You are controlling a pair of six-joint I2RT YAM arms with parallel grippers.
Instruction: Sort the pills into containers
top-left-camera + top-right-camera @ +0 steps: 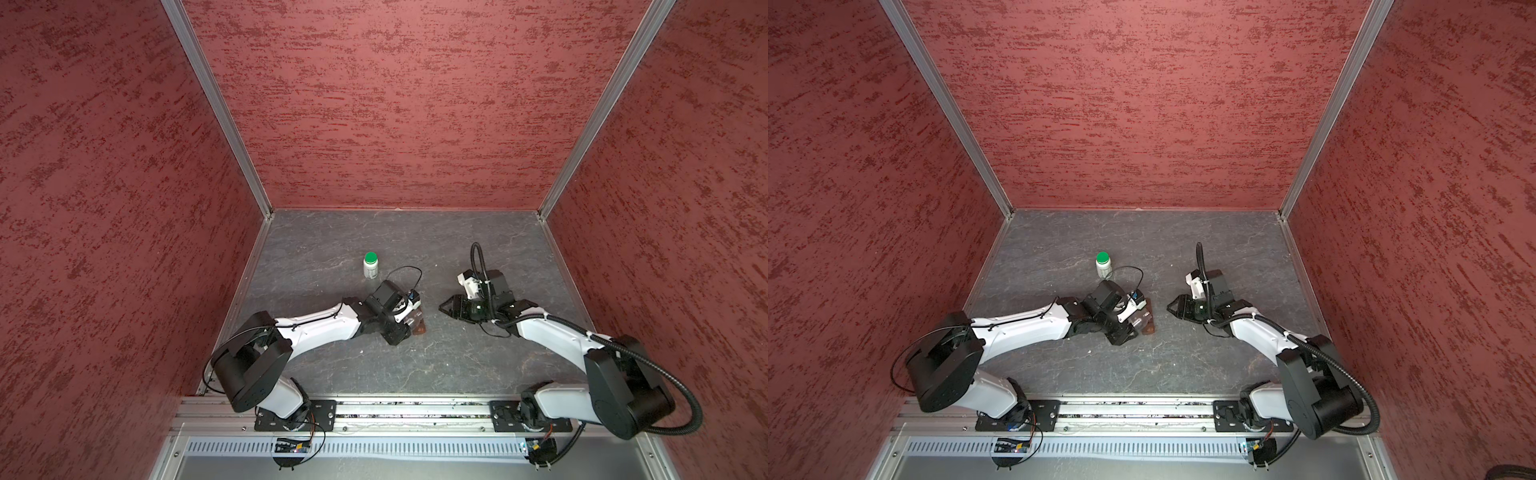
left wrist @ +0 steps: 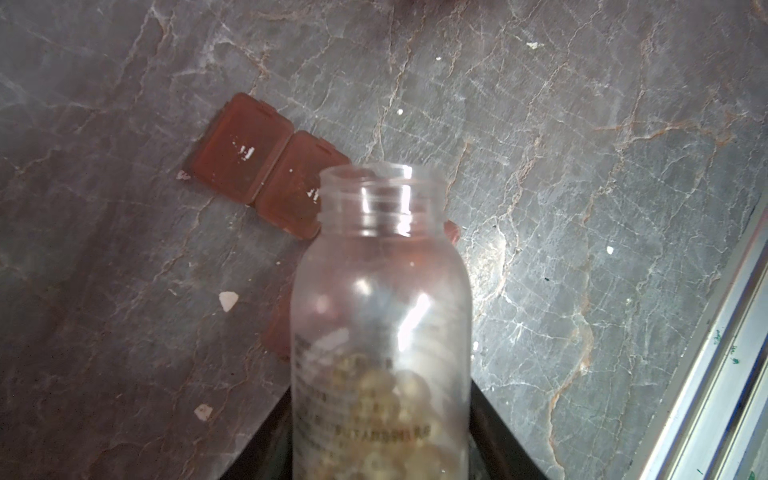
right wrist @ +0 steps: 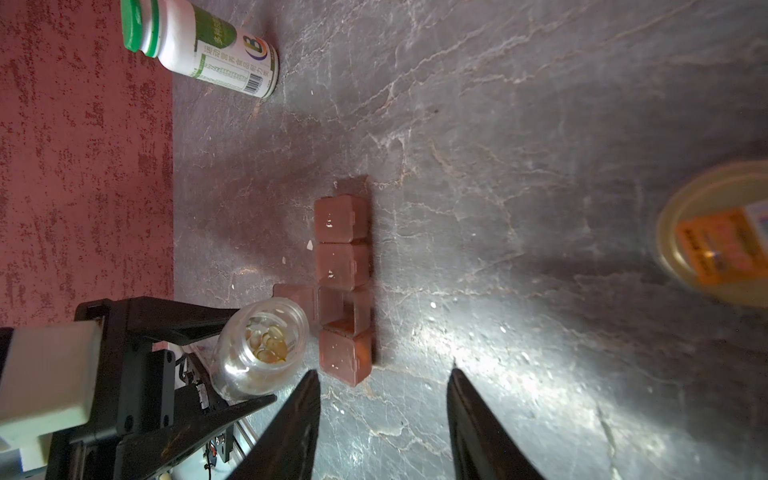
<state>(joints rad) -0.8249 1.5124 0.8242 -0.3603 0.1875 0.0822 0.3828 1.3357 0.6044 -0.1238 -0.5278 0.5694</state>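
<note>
A brown pill organizer [image 3: 343, 266] with a row of several small compartments lies on the grey table, also seen in the left wrist view [image 2: 245, 166]. One compartment [image 3: 345, 307] is open, its lid [image 3: 295, 297] folded aside. My left gripper [image 2: 380, 440] is shut on a clear uncapped bottle [image 2: 382, 291] holding yellow pills [image 3: 268, 343]. The bottle's mouth tilts toward the open compartment. In both top views the bottle [image 1: 409, 320] hangs over the organizer [image 1: 1148, 329]. My right gripper [image 3: 383, 372] stands open and empty off to the right of the organizer's long side.
A white bottle with a green cap [image 1: 370, 266] [image 3: 199, 45] stands upright behind the left arm. A blurred yellow lid with an orange label [image 3: 715, 232] lies off to one side. White crumbs [image 2: 227, 300] dot the table near the organizer. Red walls enclose three sides.
</note>
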